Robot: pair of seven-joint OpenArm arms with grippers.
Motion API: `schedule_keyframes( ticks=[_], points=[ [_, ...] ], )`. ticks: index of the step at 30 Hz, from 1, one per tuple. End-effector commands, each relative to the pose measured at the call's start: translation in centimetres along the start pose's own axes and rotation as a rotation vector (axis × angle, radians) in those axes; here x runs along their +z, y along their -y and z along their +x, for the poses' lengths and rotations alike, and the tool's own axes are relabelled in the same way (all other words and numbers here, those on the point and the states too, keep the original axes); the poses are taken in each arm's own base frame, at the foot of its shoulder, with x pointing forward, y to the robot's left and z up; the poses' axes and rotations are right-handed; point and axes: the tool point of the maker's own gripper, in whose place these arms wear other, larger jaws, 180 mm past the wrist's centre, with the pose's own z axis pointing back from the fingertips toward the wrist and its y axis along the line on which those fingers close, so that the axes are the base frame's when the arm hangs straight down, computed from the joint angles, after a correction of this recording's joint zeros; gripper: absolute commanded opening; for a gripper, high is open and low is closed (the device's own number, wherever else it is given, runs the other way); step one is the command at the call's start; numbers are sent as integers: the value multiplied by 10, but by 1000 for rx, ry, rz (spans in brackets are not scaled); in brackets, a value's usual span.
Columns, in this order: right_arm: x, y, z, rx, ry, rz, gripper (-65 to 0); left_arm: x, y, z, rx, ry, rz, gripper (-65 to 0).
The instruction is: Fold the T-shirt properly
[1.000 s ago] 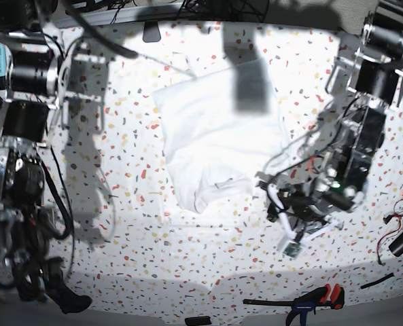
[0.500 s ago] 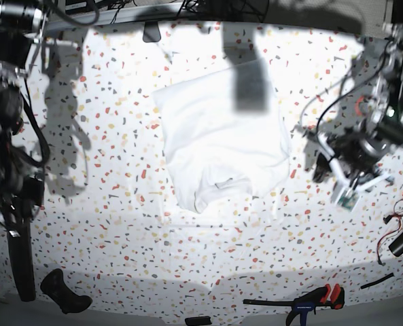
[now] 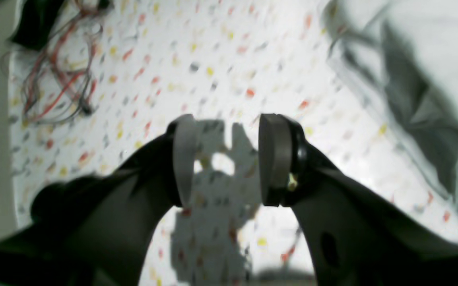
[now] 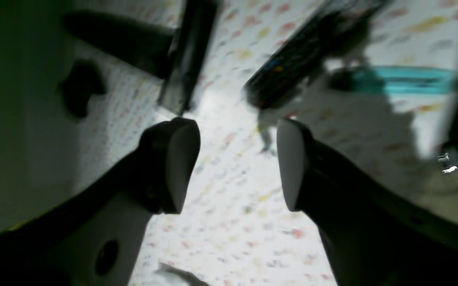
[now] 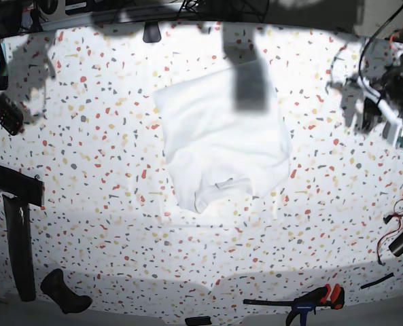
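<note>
Standing apart, left gripper pads hold nothing; right gripper pads likewise parted, empty. Both over bare speckled tabletop, clear of cloth. T-shirt lies mid-tabletop toward far edge, folded into compact block, near hem rumpled. Judgement: fold apparently done, arms pulled out to side edges; next move, if any, calls for smoothing rumpled hem.

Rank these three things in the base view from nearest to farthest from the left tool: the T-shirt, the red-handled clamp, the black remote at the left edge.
Measured from the left tool, open at the right edge:
1. T-shirt, mid-table, to the tool's left in this view.
2. Red-handled clamp, at the bottom edge, below the tool.
3. Black remote, across the table at the left edge.
</note>
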Motion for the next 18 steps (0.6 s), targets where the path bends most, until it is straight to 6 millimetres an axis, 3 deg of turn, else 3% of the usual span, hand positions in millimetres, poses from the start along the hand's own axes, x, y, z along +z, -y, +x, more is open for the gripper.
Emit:
schedule_keyframes(
  ticks=[1, 7, 10, 14, 18],
  points=[
    [9, 10, -2, 25, -17, -39, -306, 6, -4, 1, -17, 9, 14, -401],
    [41, 36, -49, -10, -158, -143, -306, 21, -8, -43, -13, -123, 28, -401],
    [59, 41, -73, -56, -221, -179, -306, 33, 0, -75, -22, -223, -1, -401],
    [80, 36, -101, -111, -289, -189, -306, 55, 34, -113, -78, -326, -173, -401],
    [90, 25, -119, -165, -331, -174, -306, 77, 77, -124, -40, -350, -406, -401]
  ],
)
